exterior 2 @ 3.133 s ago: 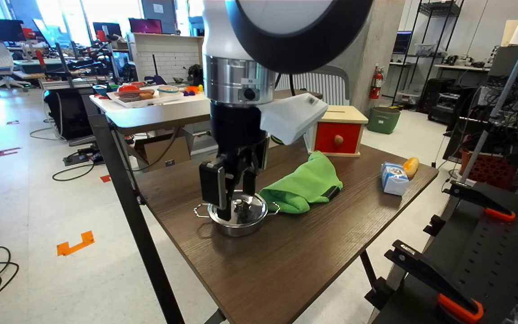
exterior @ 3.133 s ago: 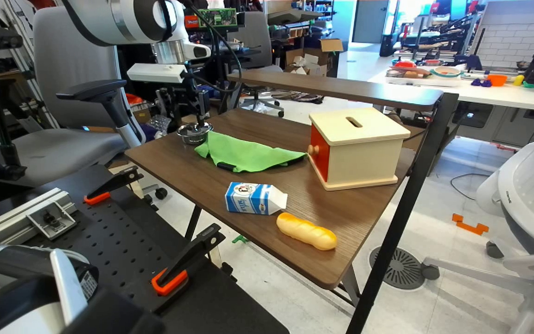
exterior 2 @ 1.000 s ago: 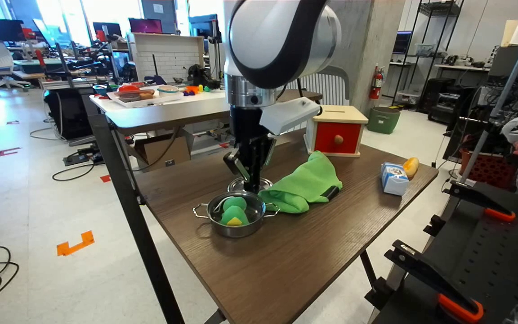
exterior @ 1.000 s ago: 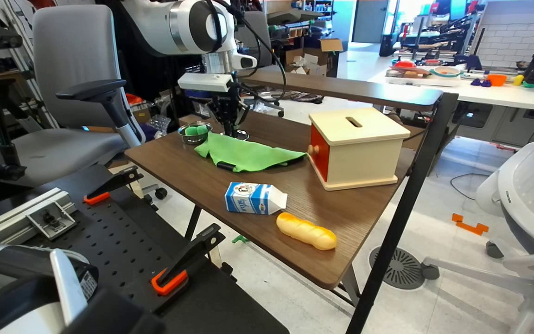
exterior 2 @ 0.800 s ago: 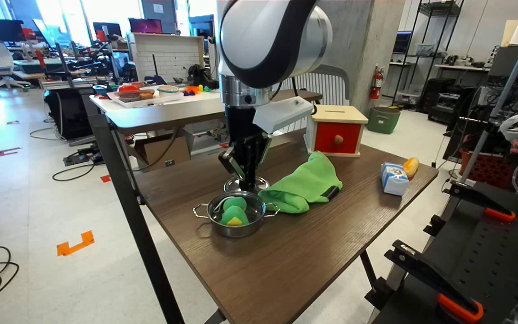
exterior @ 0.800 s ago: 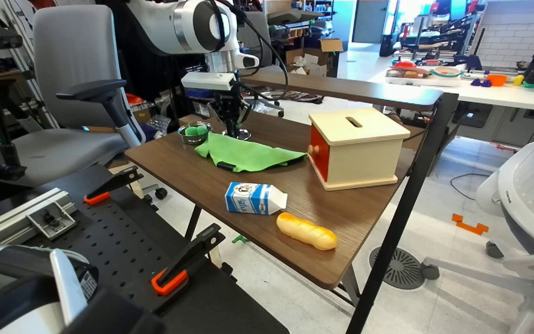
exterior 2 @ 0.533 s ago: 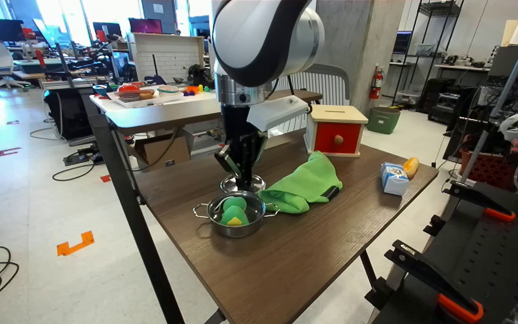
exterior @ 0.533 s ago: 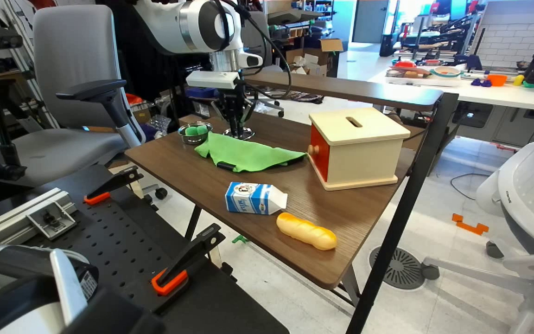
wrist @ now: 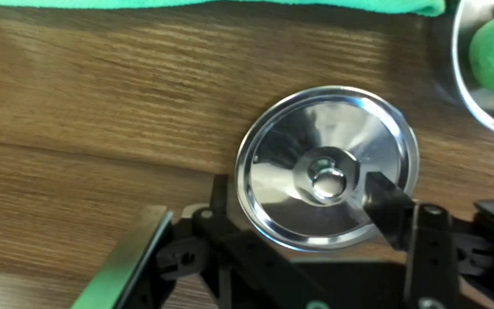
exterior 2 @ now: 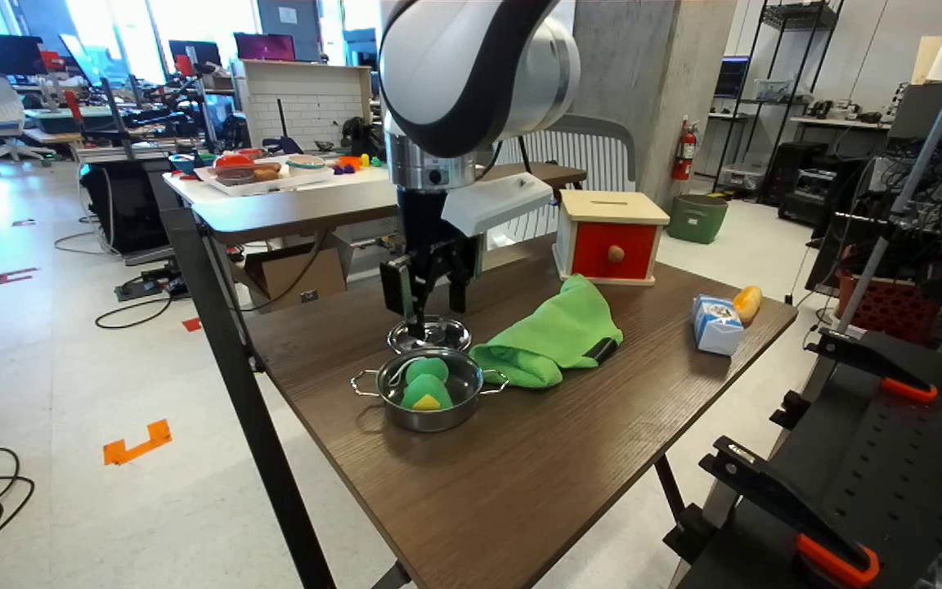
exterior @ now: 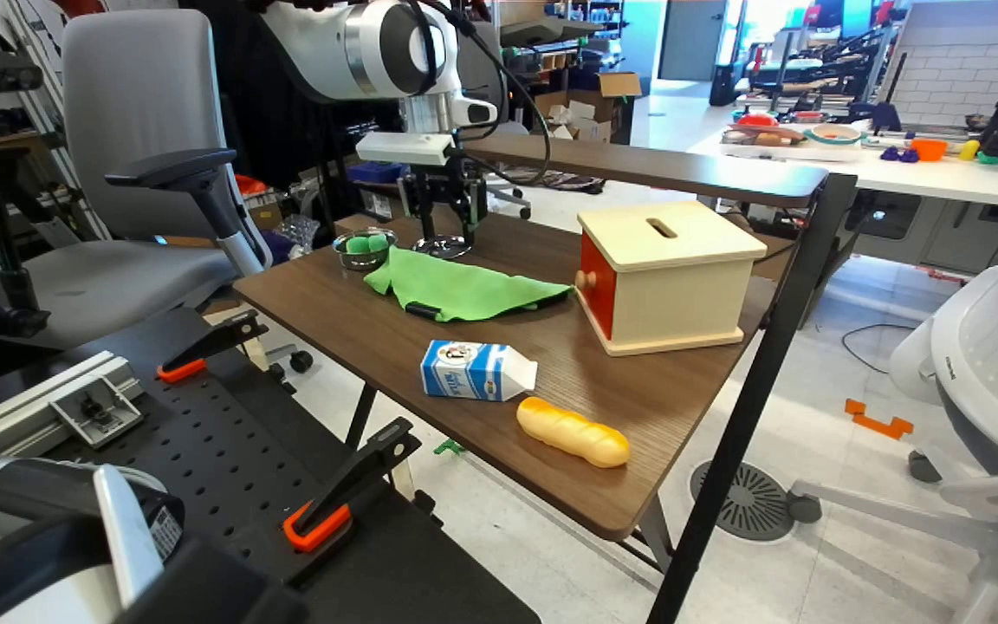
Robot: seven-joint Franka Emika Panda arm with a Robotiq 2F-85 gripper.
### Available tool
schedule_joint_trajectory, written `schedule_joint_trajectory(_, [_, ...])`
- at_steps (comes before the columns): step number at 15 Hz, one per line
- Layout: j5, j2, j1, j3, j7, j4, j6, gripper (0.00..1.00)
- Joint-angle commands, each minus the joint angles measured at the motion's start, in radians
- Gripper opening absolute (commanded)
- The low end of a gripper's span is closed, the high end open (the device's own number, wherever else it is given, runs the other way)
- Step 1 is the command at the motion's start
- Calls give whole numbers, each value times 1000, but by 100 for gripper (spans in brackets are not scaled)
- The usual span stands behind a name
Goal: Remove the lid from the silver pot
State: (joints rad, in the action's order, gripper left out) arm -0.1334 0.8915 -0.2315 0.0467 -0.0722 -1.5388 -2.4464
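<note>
1. While the black two-fingered gripper point(wrist: 297, 178) has its fingers spread wide, the round silver metal lid point(wrist: 322, 161) lies on the brown wood-grain table point(exterior 2: 520, 483), knob point(wrist: 329, 183) between them!
2. By wrist-view clock from the lid: silver two-handled metal pot point(exterior 2: 434, 419) at two o'clock, just beside; fuzzy green cloth point(exterior 2: 553, 335) across ten to one.
3. Further out, in both exterior views: pale wooden red-fronted box point(exterior: 681, 303), blue-and-white carton point(exterior: 464, 371), golden ridged roll point(exterior: 573, 432).
4. Mirror-bright lid; rounded green lumps point(exterior 2: 426, 391), one yellow-patched, inside the pot!

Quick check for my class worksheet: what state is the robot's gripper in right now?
Gripper: open, holding nothing; the lid lies on the table beneath it.
</note>
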Motion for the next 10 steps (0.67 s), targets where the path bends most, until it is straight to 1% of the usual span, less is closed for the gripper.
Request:
schedule_joint_trajectory(1, [16, -90, 19, 14, 16, -58, -27, 100])
schedule_joint_trajectory(3, [15, -172, 22, 17, 18, -116, -48, 100])
schedule_joint_trajectory(5, [12, -278, 25, 31, 37, -200, -86, 100])
schedule_joint_trajectory(7, [36, -381, 48, 72, 83, -282, -114, 100])
schedule_joint_trajectory(10, [112, -540, 97, 161, 213, -412, -131, 100])
